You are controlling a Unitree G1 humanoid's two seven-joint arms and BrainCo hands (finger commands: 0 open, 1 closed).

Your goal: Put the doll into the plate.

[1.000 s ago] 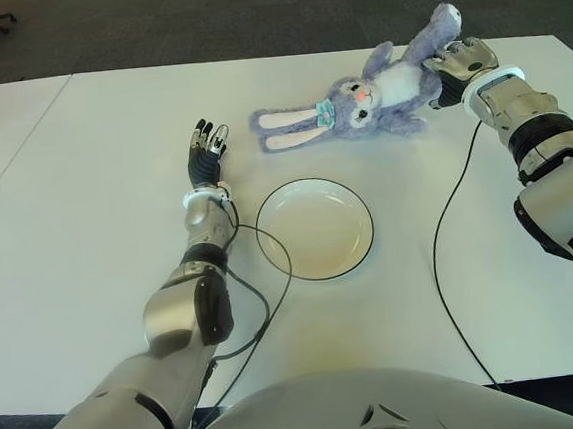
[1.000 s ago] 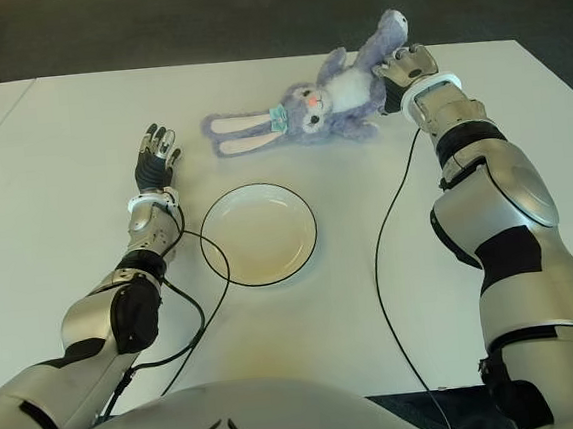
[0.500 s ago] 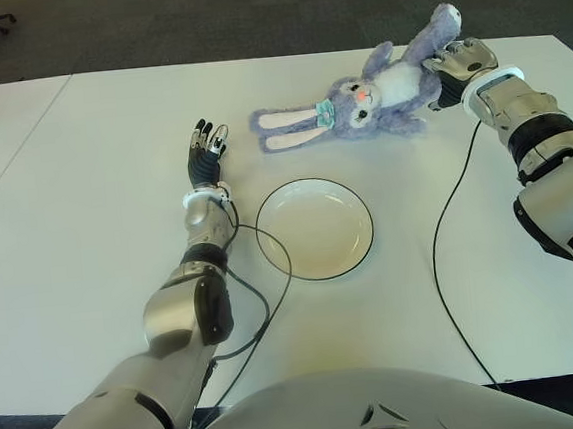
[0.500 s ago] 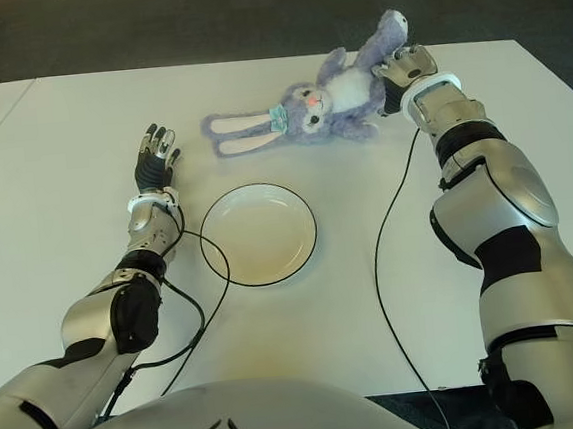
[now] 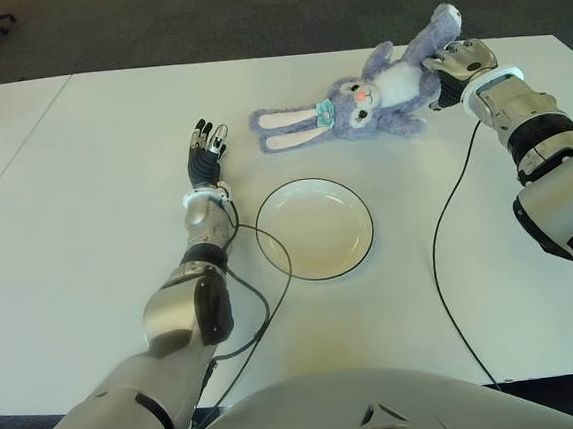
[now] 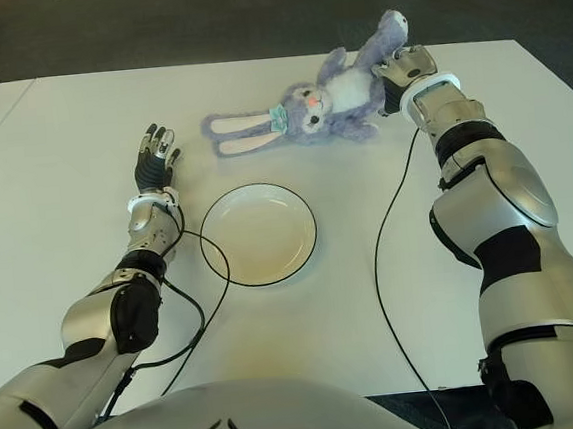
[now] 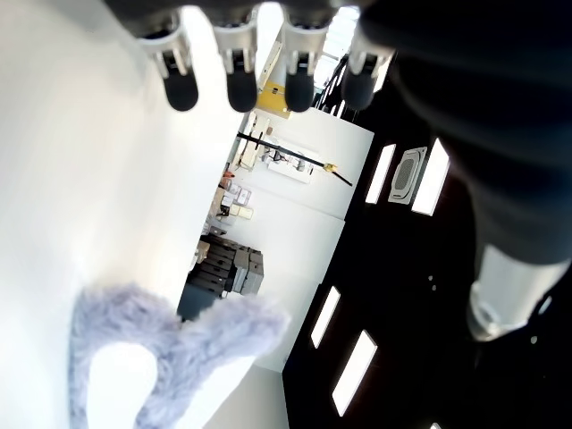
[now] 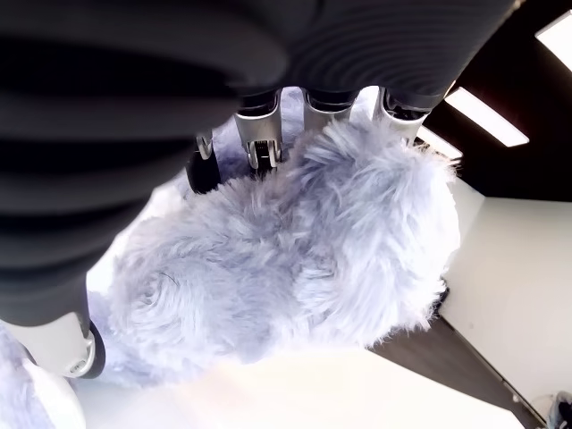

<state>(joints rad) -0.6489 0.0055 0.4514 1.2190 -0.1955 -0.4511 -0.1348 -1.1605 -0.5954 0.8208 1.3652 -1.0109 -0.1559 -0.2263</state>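
Observation:
A purple plush bunny doll lies on its back at the far side of the white table, its long ears pointing toward my left. My right hand is at the doll's leg, the fingers still open around it with the thumb underneath. Nearer to me, an empty white plate with a dark rim sits in the middle of the table, apart from the doll. My left hand shows left of the plate, fingers straight and holding nothing; the doll's ear tips show in its wrist view.
A black cable runs along the table from my right wrist toward me, right of the plate. Another cable loops beside the plate's left rim. The table's far edge lies just behind the doll, with dark carpet beyond.

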